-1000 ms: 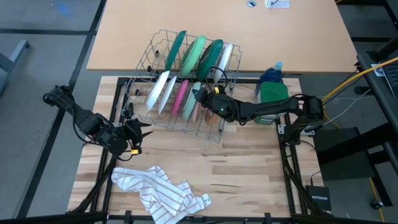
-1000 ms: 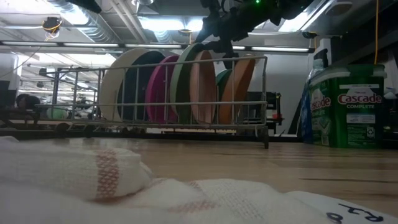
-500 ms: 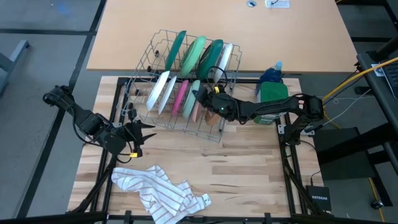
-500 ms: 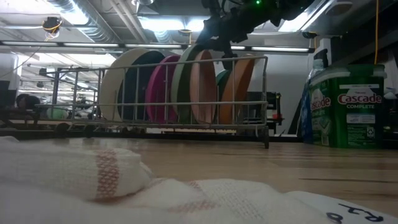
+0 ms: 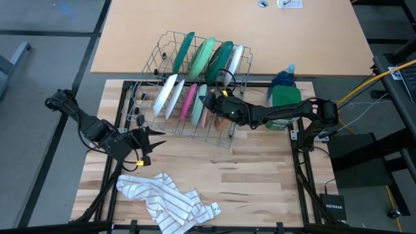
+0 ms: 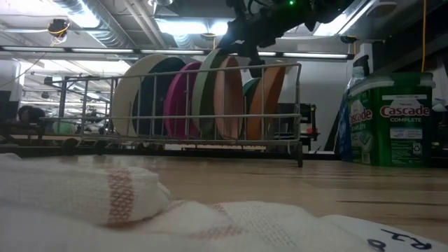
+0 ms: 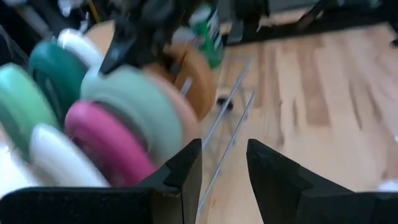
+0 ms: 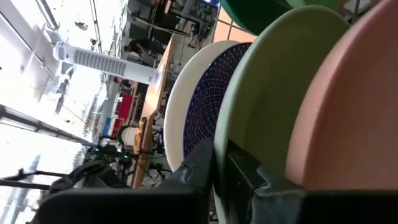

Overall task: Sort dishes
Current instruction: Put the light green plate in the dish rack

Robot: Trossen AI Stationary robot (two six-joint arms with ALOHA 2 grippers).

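Right wrist view: right hand [image 8: 219,171] pinching rim of light green plate [image 8: 267,106], upright in rack [image 5: 170,123]; left hand [image 5: 151,138] part open.

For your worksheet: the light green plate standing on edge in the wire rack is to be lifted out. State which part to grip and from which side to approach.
Grip the top rim of the light green plate, coming from above. It stands upright, packed between the magenta plate and the pink plate, so only its upper edge is free. The right gripper already straddles that rim. The left gripper waits beside the rack.
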